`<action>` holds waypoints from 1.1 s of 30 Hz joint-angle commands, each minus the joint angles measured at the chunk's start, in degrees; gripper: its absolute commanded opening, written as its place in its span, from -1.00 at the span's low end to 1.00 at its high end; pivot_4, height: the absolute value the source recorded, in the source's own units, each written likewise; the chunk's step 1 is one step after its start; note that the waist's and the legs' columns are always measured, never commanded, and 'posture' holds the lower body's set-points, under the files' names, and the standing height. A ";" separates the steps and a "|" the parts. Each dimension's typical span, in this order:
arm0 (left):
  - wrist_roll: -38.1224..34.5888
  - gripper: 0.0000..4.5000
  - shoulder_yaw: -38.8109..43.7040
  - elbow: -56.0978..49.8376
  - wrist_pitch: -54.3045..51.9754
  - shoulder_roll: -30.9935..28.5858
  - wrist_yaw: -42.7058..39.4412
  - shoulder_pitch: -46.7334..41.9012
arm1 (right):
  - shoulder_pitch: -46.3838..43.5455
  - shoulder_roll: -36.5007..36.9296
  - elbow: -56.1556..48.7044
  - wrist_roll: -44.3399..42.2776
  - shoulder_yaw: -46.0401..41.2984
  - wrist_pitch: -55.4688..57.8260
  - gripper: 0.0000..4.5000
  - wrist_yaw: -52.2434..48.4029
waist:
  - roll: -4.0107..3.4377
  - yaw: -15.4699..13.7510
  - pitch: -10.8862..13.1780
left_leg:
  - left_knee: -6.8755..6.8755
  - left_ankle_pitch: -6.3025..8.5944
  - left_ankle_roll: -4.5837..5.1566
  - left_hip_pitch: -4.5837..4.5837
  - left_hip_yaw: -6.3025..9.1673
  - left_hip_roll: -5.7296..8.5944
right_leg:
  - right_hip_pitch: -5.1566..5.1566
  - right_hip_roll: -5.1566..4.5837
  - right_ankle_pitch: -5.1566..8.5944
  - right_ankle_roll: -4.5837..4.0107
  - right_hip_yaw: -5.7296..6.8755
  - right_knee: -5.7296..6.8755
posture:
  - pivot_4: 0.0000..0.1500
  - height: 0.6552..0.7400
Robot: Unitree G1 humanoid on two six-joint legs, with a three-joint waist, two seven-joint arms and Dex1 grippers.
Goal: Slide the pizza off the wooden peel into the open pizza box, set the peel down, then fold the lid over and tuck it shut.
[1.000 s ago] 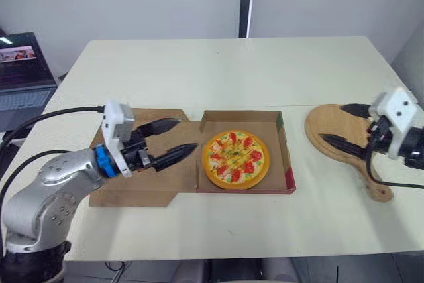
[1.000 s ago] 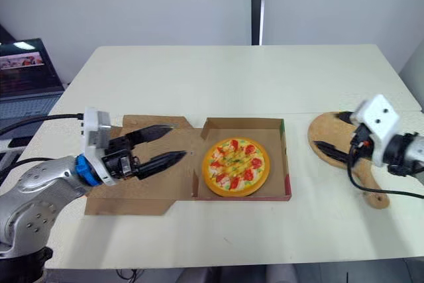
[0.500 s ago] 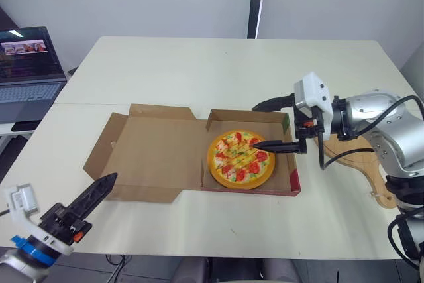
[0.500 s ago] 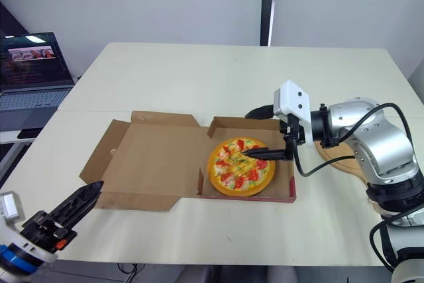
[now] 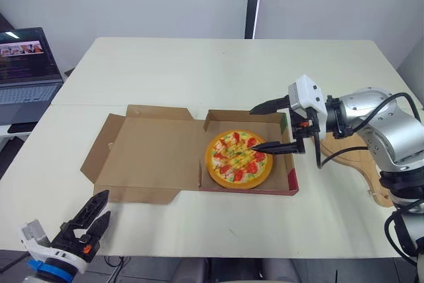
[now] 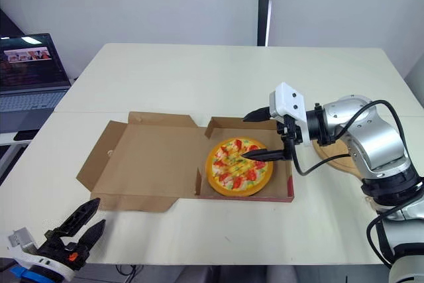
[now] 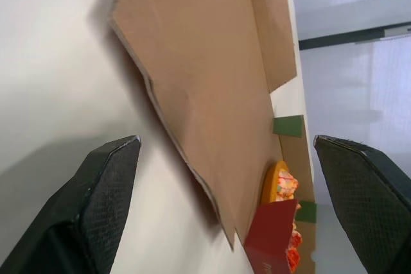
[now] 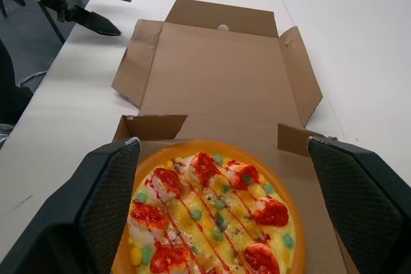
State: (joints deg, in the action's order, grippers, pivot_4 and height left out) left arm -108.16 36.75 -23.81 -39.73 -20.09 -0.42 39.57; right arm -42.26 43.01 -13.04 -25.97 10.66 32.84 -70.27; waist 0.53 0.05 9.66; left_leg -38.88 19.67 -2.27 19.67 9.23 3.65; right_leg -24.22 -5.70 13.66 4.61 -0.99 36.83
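The pizza (image 5: 238, 158) lies in the base of the open cardboard box (image 5: 292, 175), whose lid (image 5: 152, 156) lies flat to the left. My right gripper (image 5: 254, 128) hovers open over the box's right half, one finger above the pizza and the other at the back wall. The wrist view shows the pizza (image 8: 212, 213) just below it. The wooden peel (image 5: 361, 162) rests on the table to the right, partly behind my right arm. My left gripper (image 5: 103, 205) is open and holds nothing. It hangs low by the table's front-left edge, apart from the lid (image 7: 212, 94).
An open laptop (image 5: 26, 64) stands off the table's far-left side. The white table (image 5: 218, 71) stretches bare behind the box. The peel's handle (image 5: 381, 197) points toward the front right edge.
The right gripper left the peel and came over the pizza box, then held nearly still. The left gripper drew back from the lid to the front-left edge. The camera view shifted.
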 commanded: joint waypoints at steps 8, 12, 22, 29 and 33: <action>0.96 1.00 -2.93 -1.29 4.71 2.38 4.15 -5.67 | -1.74 0.47 -1.23 0.28 -0.80 -0.45 0.98 -0.96 | 0.01 -0.04 0.00 | 0.00 0.01 -0.02 0.00 0.01 -0.03 | 0.00 0.05 0.00 -0.01 -0.01 -0.01 | 1.00 1.00; 1.42 1.00 -3.74 -1.17 6.87 3.66 5.97 -7.84 | -1.89 0.41 -1.21 0.33 -0.75 -0.35 0.98 -0.90 | 0.01 -0.05 -0.01 | 0.00 0.01 -0.03 0.00 0.01 -0.04 | -0.01 0.06 -0.01 -0.03 -0.01 0.00 | 1.00 1.00; 4.82 0.83 -4.07 0.19 9.73 6.59 5.53 -10.11 | -2.72 0.47 -0.92 0.48 -0.37 -0.17 1.00 -1.23 | 0.01 -0.07 -0.01 | 0.00 0.01 -0.04 0.00 0.00 -0.06 | 0.00 0.10 -0.01 -0.04 0.00 -0.02 | 1.00 1.00; 6.14 -0.07 -4.06 3.73 8.61 6.24 3.72 -11.24 | -2.97 0.52 -0.93 0.52 -0.19 -0.04 1.00 -1.36 | 0.01 -0.08 -0.01 | 0.00 0.01 -0.04 0.00 0.01 -0.07 | -0.01 0.11 -0.01 -0.04 0.00 -0.03 | 1.00 1.00; 7.15 -0.64 -4.10 5.87 7.86 5.80 2.50 -12.13 | -2.87 0.60 -1.44 0.28 -0.29 0.41 1.00 -1.22 | -0.01 -0.09 -0.02 | 0.00 0.01 -0.04 0.00 0.02 -0.07 | -0.01 0.11 -0.01 -0.04 0.01 -0.03 | 1.00 1.00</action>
State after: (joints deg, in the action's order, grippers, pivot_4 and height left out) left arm -101.96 32.61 -18.56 -31.35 -13.86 2.90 27.37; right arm -43.70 43.13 -13.06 -25.74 10.92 33.14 -71.18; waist 0.51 -0.04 9.64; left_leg -38.87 19.68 -2.31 19.67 9.25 3.59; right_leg -24.22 -5.58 13.65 4.57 -0.99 36.82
